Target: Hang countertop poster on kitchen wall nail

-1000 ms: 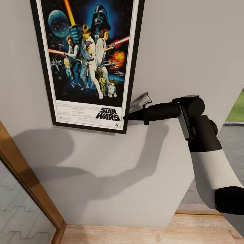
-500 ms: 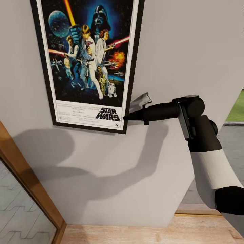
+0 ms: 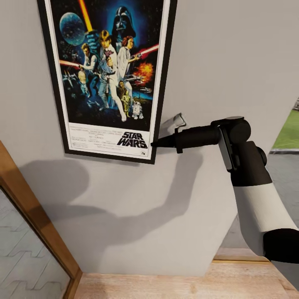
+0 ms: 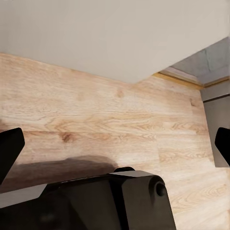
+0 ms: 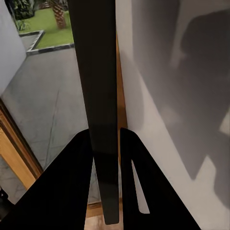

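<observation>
The framed Star Wars poster stands upright against the grey wall, its top cut off by the picture's edge. My right gripper is shut on the frame's lower right edge, beside the title. In the right wrist view the black frame edge runs straight between the closed fingers of the right gripper. My left gripper hangs open over the wooden floor, holding nothing. The kitchen countertop is out of view.
A slanting wooden frame with glass is at the lower left. Wooden floor runs along the foot of the wall. Past the wall's right edge, an opening shows grey paving and grass.
The camera has shifted slightly: the wooden frame and the wall's foot have slid a little in the picture. The poster and my right arm keep the same place and grip.
</observation>
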Controlling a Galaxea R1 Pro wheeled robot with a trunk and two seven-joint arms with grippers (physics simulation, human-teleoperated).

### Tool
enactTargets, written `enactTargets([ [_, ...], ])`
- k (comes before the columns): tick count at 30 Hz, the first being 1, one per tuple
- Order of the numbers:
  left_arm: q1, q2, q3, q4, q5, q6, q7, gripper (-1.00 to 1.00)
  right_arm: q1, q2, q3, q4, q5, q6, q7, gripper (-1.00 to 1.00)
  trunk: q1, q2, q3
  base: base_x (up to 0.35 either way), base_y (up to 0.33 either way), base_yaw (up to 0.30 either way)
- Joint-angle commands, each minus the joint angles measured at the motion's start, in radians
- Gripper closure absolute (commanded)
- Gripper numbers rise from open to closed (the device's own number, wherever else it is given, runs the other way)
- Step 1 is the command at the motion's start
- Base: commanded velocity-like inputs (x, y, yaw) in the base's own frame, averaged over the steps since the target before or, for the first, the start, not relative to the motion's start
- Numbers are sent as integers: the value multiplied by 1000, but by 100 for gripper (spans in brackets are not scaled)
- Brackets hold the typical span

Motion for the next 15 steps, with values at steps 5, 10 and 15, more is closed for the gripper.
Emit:
enactTargets([
  [5,-1,0,-8,0,8,-4,-2,-100,-1,-1,1,1,2,11,3,100,1,-2,-2,-1,0,0],
  [10,-1,0,-8,0,8,-4,-2,-100,-1,-1,1,6,2,12,3,100,1,-2,-2,0,0,0],
  [15,-1,0,-9,0,8,-4,-2,-100,-1,-1,1,8,2,12,3,100,1,-2,-2,0,0,0],
])
